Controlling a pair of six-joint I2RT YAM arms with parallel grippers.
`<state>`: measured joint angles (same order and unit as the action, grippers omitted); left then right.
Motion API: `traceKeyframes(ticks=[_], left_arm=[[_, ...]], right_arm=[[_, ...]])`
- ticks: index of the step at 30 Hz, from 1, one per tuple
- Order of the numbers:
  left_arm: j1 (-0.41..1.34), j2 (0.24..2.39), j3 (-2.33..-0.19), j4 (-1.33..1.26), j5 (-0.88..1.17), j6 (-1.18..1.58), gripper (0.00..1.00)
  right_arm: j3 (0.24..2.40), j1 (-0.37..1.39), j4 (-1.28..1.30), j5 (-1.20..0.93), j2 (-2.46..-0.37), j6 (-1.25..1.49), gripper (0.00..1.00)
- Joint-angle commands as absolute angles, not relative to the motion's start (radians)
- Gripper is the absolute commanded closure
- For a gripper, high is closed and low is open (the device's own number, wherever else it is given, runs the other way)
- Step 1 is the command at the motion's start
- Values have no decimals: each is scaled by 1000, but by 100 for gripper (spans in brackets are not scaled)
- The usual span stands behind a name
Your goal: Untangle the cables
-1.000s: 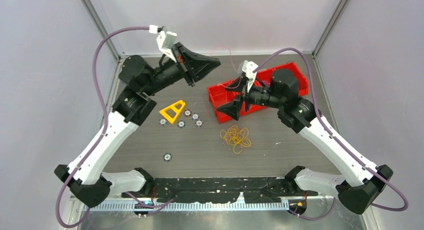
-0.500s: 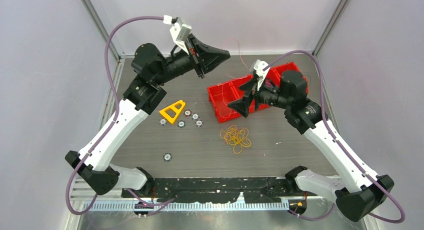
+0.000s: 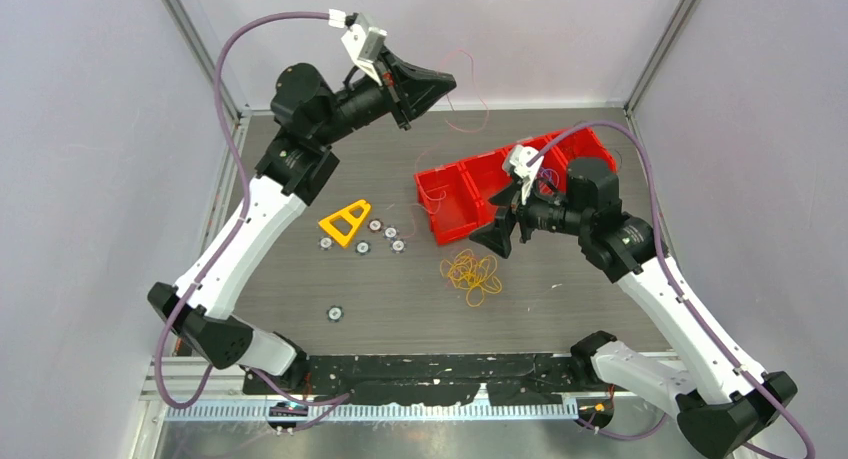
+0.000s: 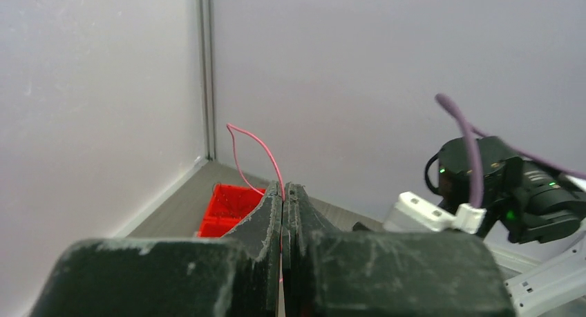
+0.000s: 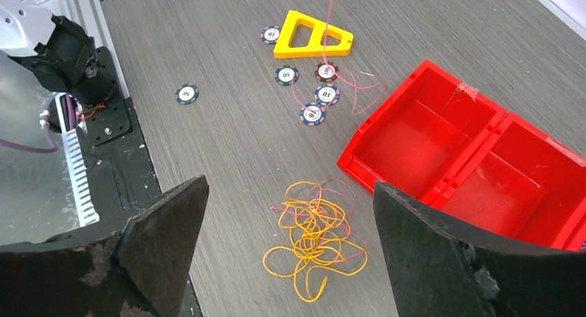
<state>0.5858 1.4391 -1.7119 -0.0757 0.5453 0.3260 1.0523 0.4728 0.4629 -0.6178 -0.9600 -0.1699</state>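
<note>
A tangle of thin yellow-orange cables (image 3: 472, 272) with a reddish strand in it lies on the table in front of the red bin. It also shows in the right wrist view (image 5: 314, 237). My right gripper (image 3: 492, 241) hangs well above it, open and empty, with the tangle between and below its fingers (image 5: 290, 186). My left gripper (image 3: 442, 82) is raised high at the back and is shut on one reddish cable (image 4: 256, 143). That cable (image 3: 466, 55) arcs out of the closed jaws (image 4: 283, 187) and trails down to the table past the discs (image 5: 330, 34).
A red two-compartment bin (image 3: 455, 204) stands at the back right, behind the right gripper (image 5: 428, 144). A yellow triangular frame (image 3: 345, 222) and several small round discs (image 3: 385, 237) lie left of the bin. One disc (image 3: 334, 313) lies alone nearer the front.
My left gripper has swung back, carrying the reddish cable. My right gripper has moved from over the red bin forward and down, still high above the table.
</note>
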Motion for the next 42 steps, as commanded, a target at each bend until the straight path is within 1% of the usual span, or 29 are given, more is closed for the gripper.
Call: traceKeyframes(ticks=[1,8,15,19,23,31,34,39,42], left_arm=[[557,1487,-1685,-165,581,308,100],[547,1561,-1834,-160,586,323,100],[547,1628,-2030,-93,581,310,100],[547,1657,-2086,-74,579,287,100],[547,1667,-2061,-75,588,286,100],[539,1650,-1852,-198,607,314,100],[526,1675,-1796,-257,629,343,100],[515,1719,-1796,-242,632,328,100],[503,1727,-1739,-209,665,296,100]], right_arm=[[1073,453,488,-629,-927,-195,5],[1053,413,508,-649,-907,-208,5],[1094,360,506,-695,-891,-199,5],[1107,333,492,-705,-884,-162,5],[1110,318,477,-719,-885,-141,5],[1093,281,476,-723,-891,-144,5],[1082,269,477,-733,-894,-145,5],[1072,250,485,-744,-892,-149,5],[1073,244,486,-744,-889,-150,5]])
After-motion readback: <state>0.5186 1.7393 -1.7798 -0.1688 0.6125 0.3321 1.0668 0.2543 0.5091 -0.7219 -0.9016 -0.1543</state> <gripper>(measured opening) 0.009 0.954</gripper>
